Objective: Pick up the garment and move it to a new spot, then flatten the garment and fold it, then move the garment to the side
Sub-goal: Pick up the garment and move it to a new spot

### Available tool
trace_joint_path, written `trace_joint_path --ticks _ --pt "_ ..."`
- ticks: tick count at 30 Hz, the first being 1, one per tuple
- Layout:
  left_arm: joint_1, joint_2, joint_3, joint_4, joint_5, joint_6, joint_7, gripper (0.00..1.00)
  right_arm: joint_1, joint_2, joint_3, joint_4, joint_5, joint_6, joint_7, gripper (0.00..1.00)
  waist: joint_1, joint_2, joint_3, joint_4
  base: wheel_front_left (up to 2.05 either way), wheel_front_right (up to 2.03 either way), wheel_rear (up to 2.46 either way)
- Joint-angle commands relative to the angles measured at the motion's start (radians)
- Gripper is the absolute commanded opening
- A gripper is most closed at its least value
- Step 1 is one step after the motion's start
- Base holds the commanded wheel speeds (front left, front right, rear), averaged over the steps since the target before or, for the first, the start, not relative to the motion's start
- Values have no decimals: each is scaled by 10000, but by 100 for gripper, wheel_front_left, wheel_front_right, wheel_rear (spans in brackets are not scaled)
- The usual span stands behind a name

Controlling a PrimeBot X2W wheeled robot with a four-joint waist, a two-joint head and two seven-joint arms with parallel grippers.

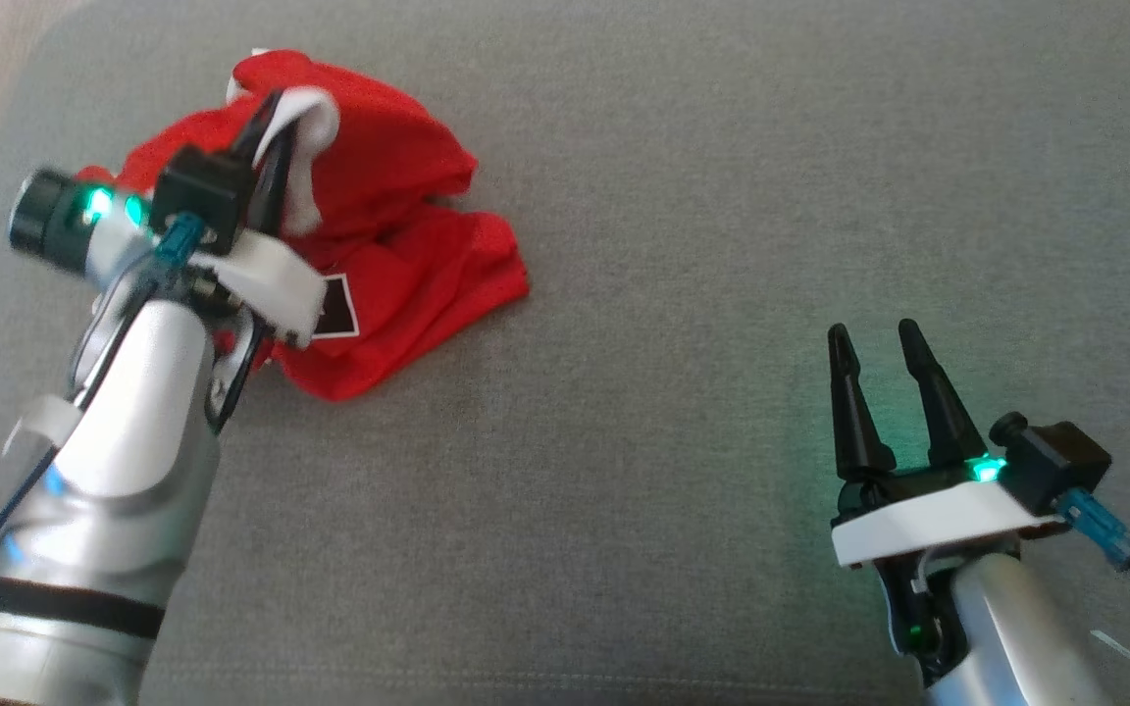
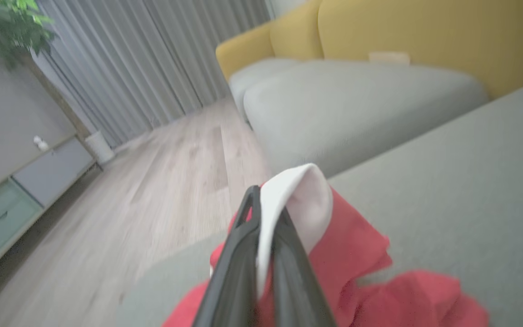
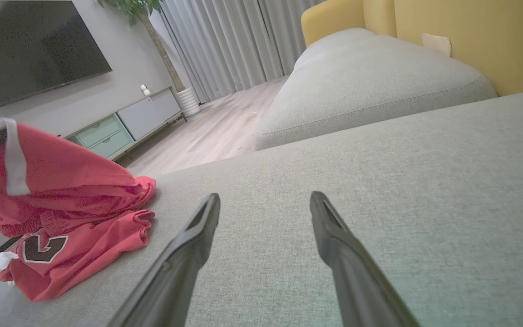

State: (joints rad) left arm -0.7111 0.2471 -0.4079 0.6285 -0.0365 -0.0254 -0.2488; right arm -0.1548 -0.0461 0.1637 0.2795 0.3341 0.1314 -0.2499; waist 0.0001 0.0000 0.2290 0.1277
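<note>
One red sports garment (image 1: 408,245), crumpled, with white trim (image 2: 300,200) and a black-and-white numeral patch (image 3: 43,247). Location: far left of the grey sofa seat (image 1: 722,196), close to its edge; the upper part is raised in a peak, the lower folds lie on the cushion.

Held by: left gripper (image 1: 271,103), jaws closed on a fold of the white trim, red cloth draping away below the fingers.

Not engaged: right gripper (image 1: 874,333), jaws spread wide and empty, low over bare cushion, well apart from the garment.

Surroundings: wooden floor (image 2: 175,181) beyond the seat edge; second grey cushion (image 3: 379,77) and yellow sofa back (image 2: 425,36) behind.

Hazards, as judged:
- The pinch takes only a narrow band of trim; the weight of the hanging cloth could pull it free during the lift.
- A one-point hold leaves the rest bunched; carried so, it may land twisted and make flattening harder.
- The lower folds rest on woven upholstery; dragging rather than lifting clear could roll them under.
- The seat edge is near; a slip on this side could drop the garment to the floor
</note>
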Motion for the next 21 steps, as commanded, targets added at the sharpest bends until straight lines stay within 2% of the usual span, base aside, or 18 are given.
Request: trace_joint_path --ticks 1,8,16,21 --pt "-457 443 394 -846 20 84 -120 0 -195 -41 254 -249 40 -7 -118 100 -1 0 -218 -141 0 0 0" --pt "139 595 224 -3900 137 129 -127 0 12 -41 228 -222 192 -7 -118 100 -1 0 -1033 -596 0 0 0" --pt "66 445 -342 -5351 176 -217 -89 0 190 -41 180 -303 353 -7 -118 100 -1 0 -1732 -1266 0 0 0" --pt "-251 347 -676 -6052 43 -493 585 0 269 -41 184 -402 477 -7 -118 100 -1 0 -1964 -1883 0 0 0"
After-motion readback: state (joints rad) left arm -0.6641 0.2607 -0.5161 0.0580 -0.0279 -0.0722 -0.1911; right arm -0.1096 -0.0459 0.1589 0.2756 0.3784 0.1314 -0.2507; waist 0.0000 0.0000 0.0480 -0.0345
